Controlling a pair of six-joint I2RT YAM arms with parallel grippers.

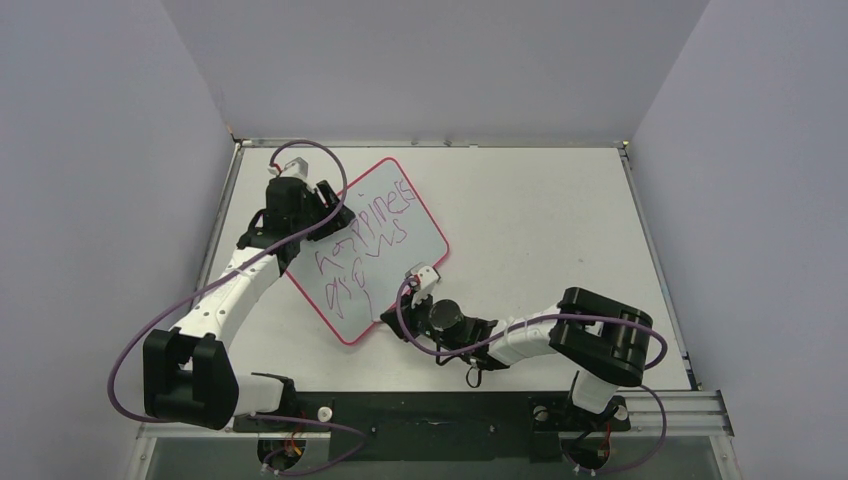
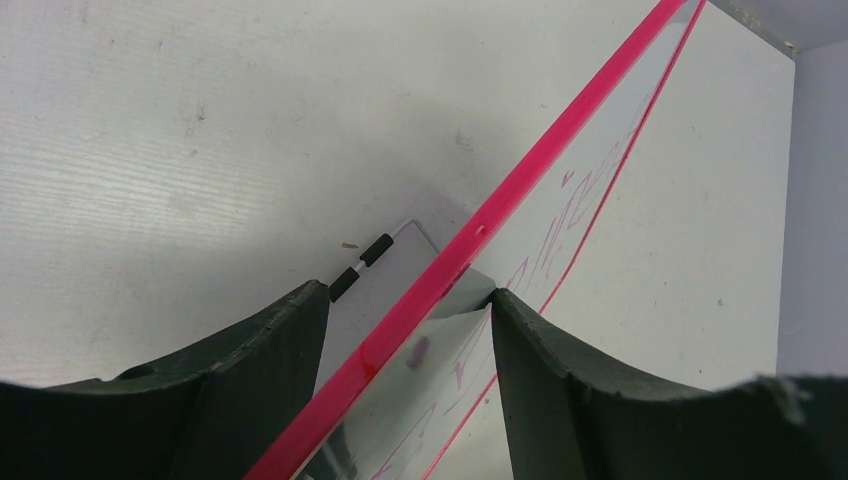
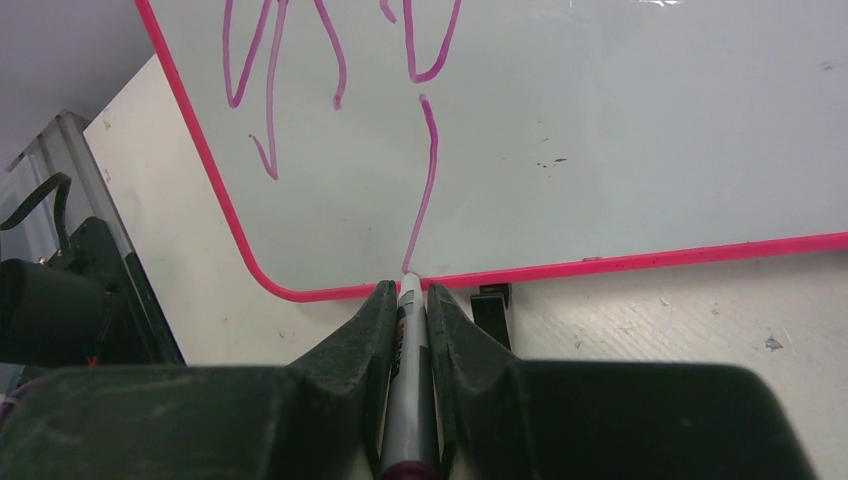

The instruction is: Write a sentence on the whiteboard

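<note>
The whiteboard point(image 1: 425, 240) lies slanted on the left-centre of the table, red-pink framed. The sentence point(image 1: 365, 238) reads "happiness" with a second slanted line below it. My left gripper point(image 1: 325, 205) is at the board's upper left edge. In the left wrist view its jaws point(image 2: 408, 295) stand on either side of the pink frame point(image 2: 480, 230), closed onto it. My right gripper point(image 1: 418, 290) is shut on a grey marker point(image 3: 405, 380). The marker tip touches the board point(image 3: 600, 150) just inside its near frame, at the end of a long purple stroke point(image 3: 428, 170).
A wire stand with black sleeves point(image 2: 375, 250) shows behind the board's edge. A black clip point(image 3: 490, 302) sits by the near frame, right of the marker. Walls close the table point(image 1: 540, 220) on three sides. A black rail point(image 1: 430, 420) runs along the near edge.
</note>
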